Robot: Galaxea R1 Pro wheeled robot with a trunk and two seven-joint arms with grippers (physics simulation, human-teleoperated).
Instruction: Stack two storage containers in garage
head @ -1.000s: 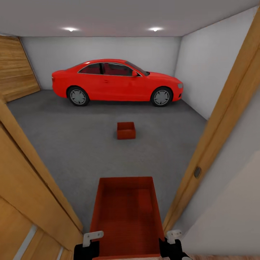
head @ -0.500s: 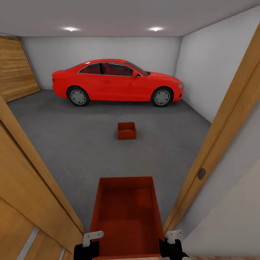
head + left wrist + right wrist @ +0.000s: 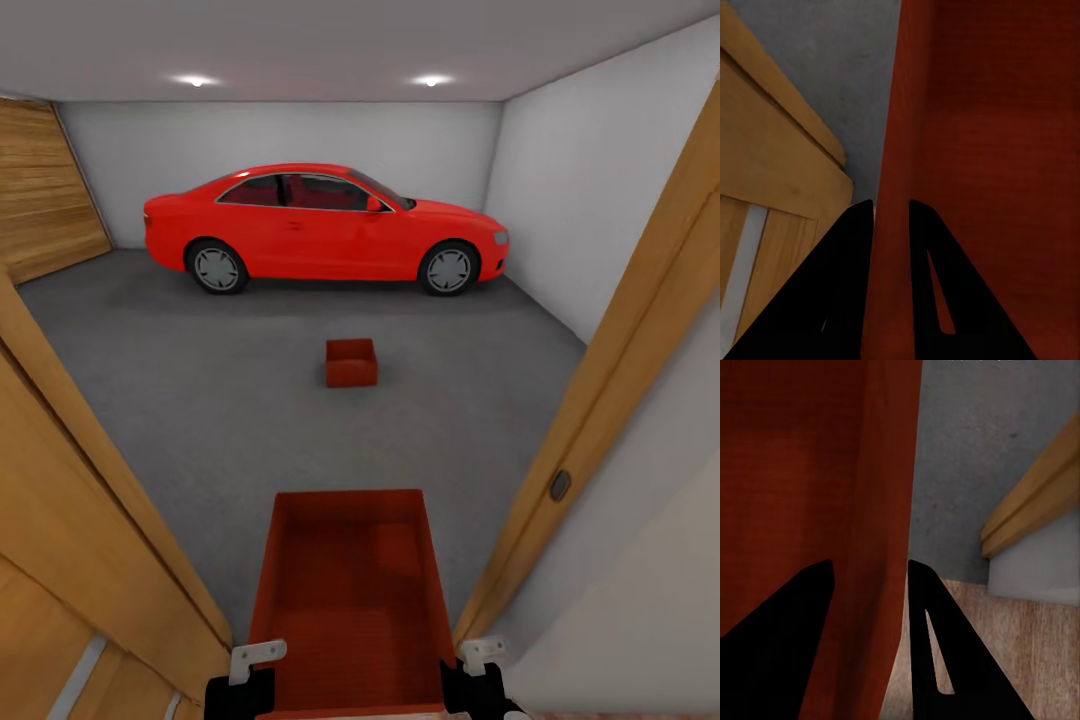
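One orange-red storage container [image 3: 345, 585] hangs low in front of me, open top up. My left gripper [image 3: 243, 690] is shut on its left wall [image 3: 891, 187], black fingers [image 3: 847, 255] on either side of it. My right gripper [image 3: 480, 688] is shut on the right wall [image 3: 874, 532] in the same way. The other storage container [image 3: 351, 362] stands alone on the dark grey garage floor [image 3: 200, 400], a few metres ahead and nearly straight in line with the held one.
I stand in a doorway between wooden door frames at left [image 3: 100, 520] and right [image 3: 600, 400]. A glossy red car [image 3: 320, 225] is parked along the back wall. A wood-panelled door [image 3: 40, 190] fills the left wall. Light wood planks [image 3: 1005, 652] lie under my right side.
The view has crept slightly forward through the doorway, and the right door frame has slid outward. The held container and both grippers keep their place in the view.
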